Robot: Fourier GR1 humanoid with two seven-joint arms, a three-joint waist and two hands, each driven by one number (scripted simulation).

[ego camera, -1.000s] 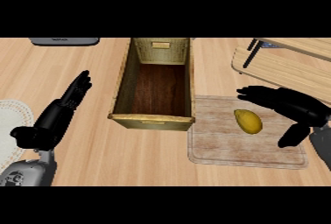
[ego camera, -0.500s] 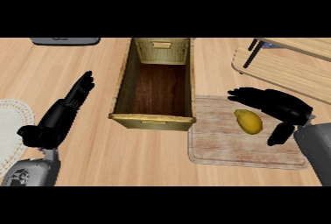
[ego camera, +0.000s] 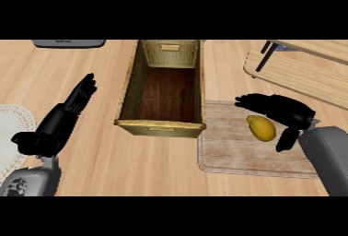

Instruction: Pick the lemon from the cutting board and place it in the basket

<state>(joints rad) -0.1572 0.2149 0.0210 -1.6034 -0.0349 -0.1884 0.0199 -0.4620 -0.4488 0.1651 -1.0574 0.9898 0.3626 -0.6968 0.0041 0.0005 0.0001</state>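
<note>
Brackets the lemon [ego camera: 261,128], lying on the cutting board [ego camera: 231,156] right of centre, with the open right hand [ego camera: 282,109], apparently ready to close; rests the open left hand [ego camera: 61,122] at left, beside the basket [ego camera: 126,92].

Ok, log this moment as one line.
phase: pre-grasp | right hand: open, straddling yellow lemon | lemon: on pale wooden cutting board | wicker basket: no lemon inside | left hand: open, resting
</note>
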